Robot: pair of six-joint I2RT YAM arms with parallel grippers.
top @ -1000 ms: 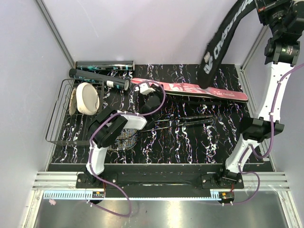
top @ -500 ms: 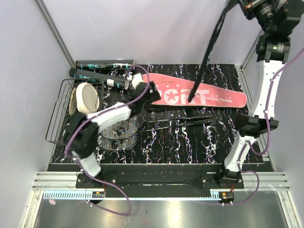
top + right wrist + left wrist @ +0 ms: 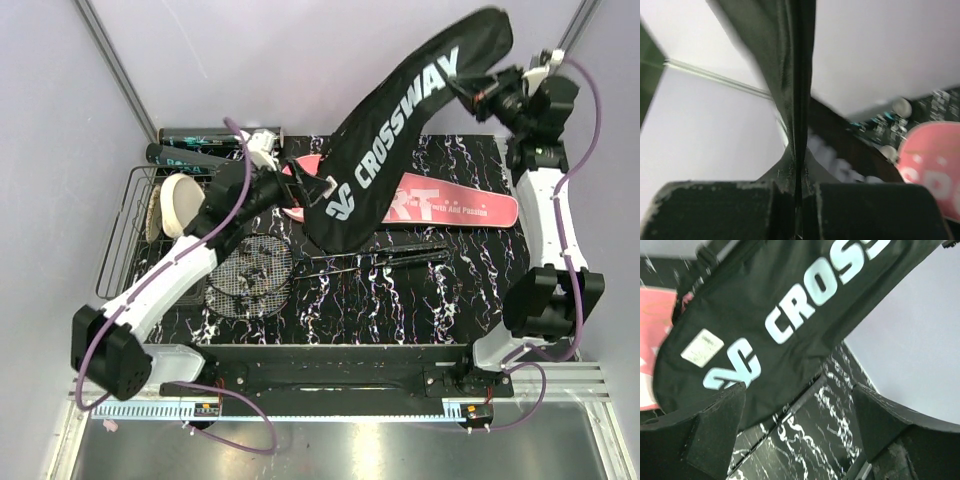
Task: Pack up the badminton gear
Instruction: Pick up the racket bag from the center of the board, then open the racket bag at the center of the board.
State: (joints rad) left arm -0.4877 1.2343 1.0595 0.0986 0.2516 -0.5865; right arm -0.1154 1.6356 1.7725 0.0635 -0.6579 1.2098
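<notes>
From the top view, with twelve o'clock at the far wall, we see the long black fabric "CROSSWAY" bag (image 3: 400, 130) hanging slantwise above the table. Its upper end is at one o'clock and its rounded lower end is near the centre. The right gripper (image 3: 478, 92) is raised at one o'clock, and in its wrist view its fingers (image 3: 720, 210) are pressed together, pinching an edge of the bag's fabric.

The left gripper (image 3: 295, 188) reaches toward eleven o'clock, close to the bag's lower end. In its wrist view the two fingers (image 3: 715, 425) stand wide apart with nothing between them, and the bag's white lettering fills the frame beyond them. We cannot tell whether they touch the fabric.

The flat pink "SPORT" racket case (image 3: 450, 205) lies on the dark marbled table (image 3: 400, 300) from the centre toward two o'clock, partly under the bag. The two black-framed rackets (image 3: 250, 275) lie stacked, heads at eight o'clock and shafts pointing toward three. A dark tube (image 3: 190, 135) lies at eleven o'clock. At nine o'clock, a black wire basket (image 3: 125, 250) holds a cream round disc (image 3: 180, 205).
</notes>
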